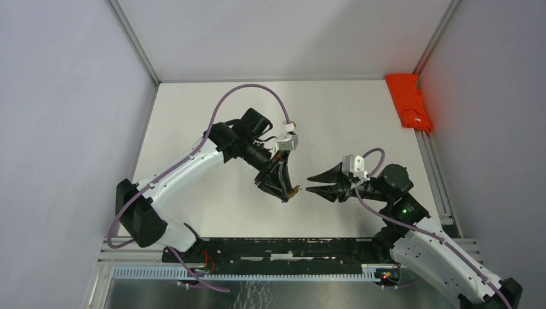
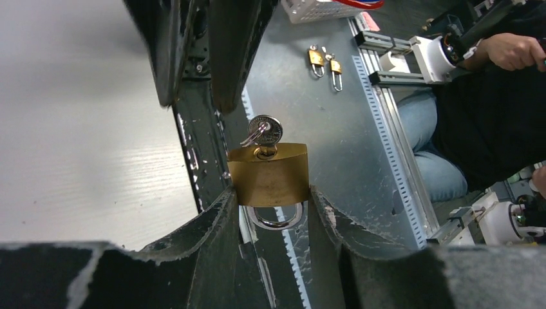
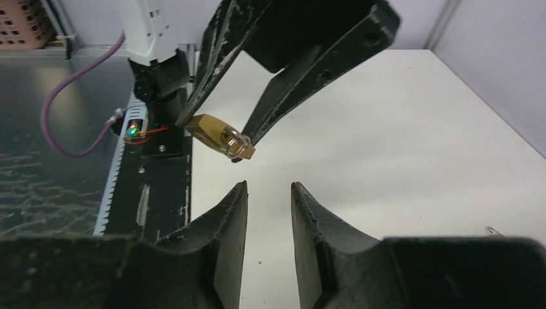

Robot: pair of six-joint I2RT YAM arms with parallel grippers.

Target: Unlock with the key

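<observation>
Top external view, starting at the left: the left gripper (image 1: 288,192) reaches out over the table (image 1: 335,116) and holds the brass padlock (image 2: 270,174) clear of the surface. Its jaws are partly open around the lock, one finger pressed against each narrow side of the body. The shackle (image 2: 275,222) lies back between those fingers, on the wrist side of the padlock. The key (image 2: 266,130) sits in the keyhole at the padlock's other end, its round head and a small ring sticking out. Just right of the padlock, the right gripper (image 1: 308,184) faces the key end, near it but apart from it. Its jaws are partly spread with nothing between them. Well to the right of the padlock and farther back, an orange cloth (image 1: 409,102) lies at the table's corner.
</observation>
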